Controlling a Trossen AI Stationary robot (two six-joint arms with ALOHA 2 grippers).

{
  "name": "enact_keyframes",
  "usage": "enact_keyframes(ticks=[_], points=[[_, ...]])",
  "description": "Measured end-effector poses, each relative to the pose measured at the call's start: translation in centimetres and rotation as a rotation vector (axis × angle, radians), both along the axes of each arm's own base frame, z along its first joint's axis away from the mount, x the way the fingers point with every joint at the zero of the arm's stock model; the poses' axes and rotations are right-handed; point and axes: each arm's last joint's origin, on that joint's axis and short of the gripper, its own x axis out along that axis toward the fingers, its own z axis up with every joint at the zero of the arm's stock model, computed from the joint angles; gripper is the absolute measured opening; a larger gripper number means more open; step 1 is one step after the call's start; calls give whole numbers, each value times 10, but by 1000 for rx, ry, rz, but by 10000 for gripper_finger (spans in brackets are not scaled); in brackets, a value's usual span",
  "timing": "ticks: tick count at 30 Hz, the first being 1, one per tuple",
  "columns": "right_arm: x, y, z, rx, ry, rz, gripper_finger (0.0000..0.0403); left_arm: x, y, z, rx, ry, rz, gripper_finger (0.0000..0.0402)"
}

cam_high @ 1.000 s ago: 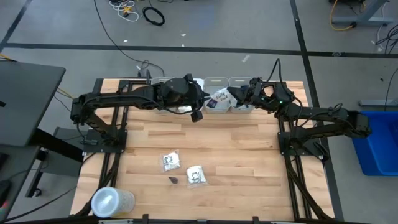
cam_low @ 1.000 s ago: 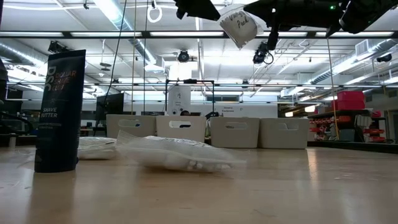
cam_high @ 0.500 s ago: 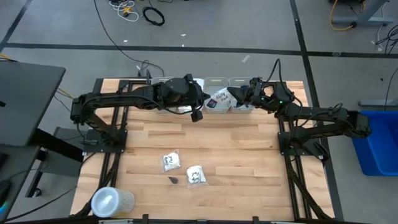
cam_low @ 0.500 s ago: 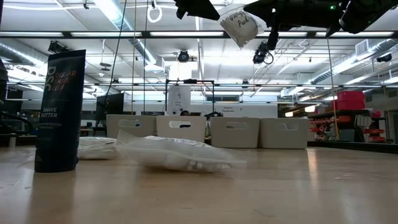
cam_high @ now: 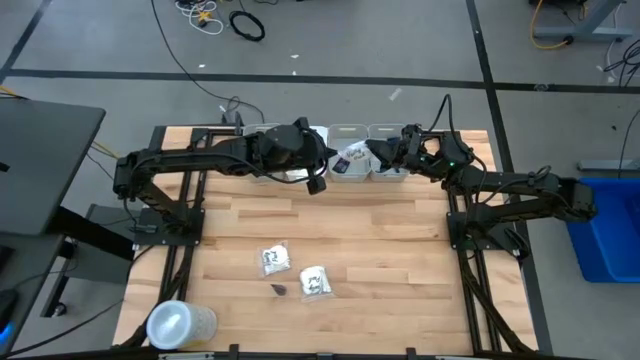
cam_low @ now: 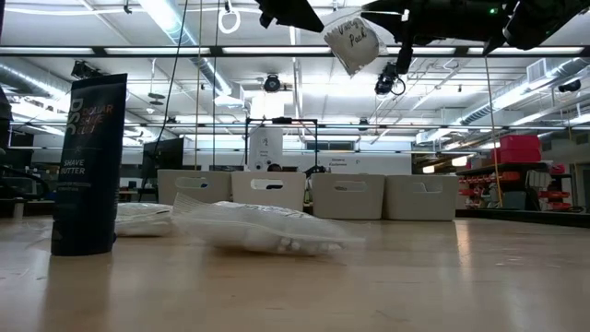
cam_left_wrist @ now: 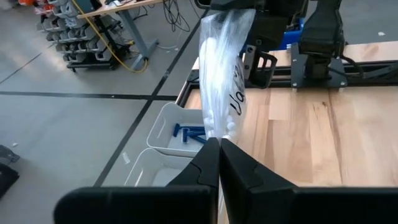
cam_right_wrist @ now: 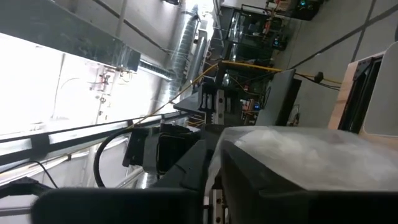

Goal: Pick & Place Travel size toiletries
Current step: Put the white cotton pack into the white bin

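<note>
One of the travel size toiletries, a clear crinkly packet (cam_high: 350, 157) of small white pieces with dark handwriting, hangs in the air over the bins at the table's far edge. My left gripper (cam_left_wrist: 219, 149) comes from the table's left and is shut on its end. My right gripper (cam_high: 373, 150) comes from the right and has the other end. Two more white packets (cam_high: 273, 259) (cam_high: 315, 282) lie flat on the wood near the front, and a dark tube stands upright by them. Blue razors (cam_left_wrist: 188, 132) lie in a white bin. My left gripper pinches the packet's near end (cam_left_wrist: 217, 132) between its two fingers, coming from the table's left and slanting slightly down. The packet is clear of the table and runs away from the fingers to the other arm. My right gripper has the packet's opposite end (cam_left_wrist: 228, 14) between its fingers, reaching in from the table's right. The packet (cam_right_wrist: 298, 146) lies against one finger. The exact hold is hidden by the gripper's body.
A row of white bins (cam_high: 347, 133) (cam_high: 386, 133) stands along the far edge under the packet (cam_low: 353, 39). A white round tub stands at the near left corner. Bare wood lies between the bins and the loose packets.
The packet has shifted a little toward my left gripper, and its end by my right gripper shows less in the low view. Both arms have stayed in place.
</note>
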Motion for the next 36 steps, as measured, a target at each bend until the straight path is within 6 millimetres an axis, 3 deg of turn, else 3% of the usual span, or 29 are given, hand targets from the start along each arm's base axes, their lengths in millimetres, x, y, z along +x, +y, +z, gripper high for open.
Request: enact_keyframes(ticks=[9, 16, 22, 36], points=[[0, 0, 0, 0, 0, 2, 152, -3, 1, -5, 11, 63, 6, 7], [0, 0, 0, 1, -2, -4, 191, -7, 12, -10, -22, 110, 51, 5], [0, 0, 0, -2, -1, -7, 197, -15, 31, -15, -69, 153, 126, 4], [0, 0, 0, -21, 9, -15, 160, -37, 89, -18, -204, 123, 312, 5]])
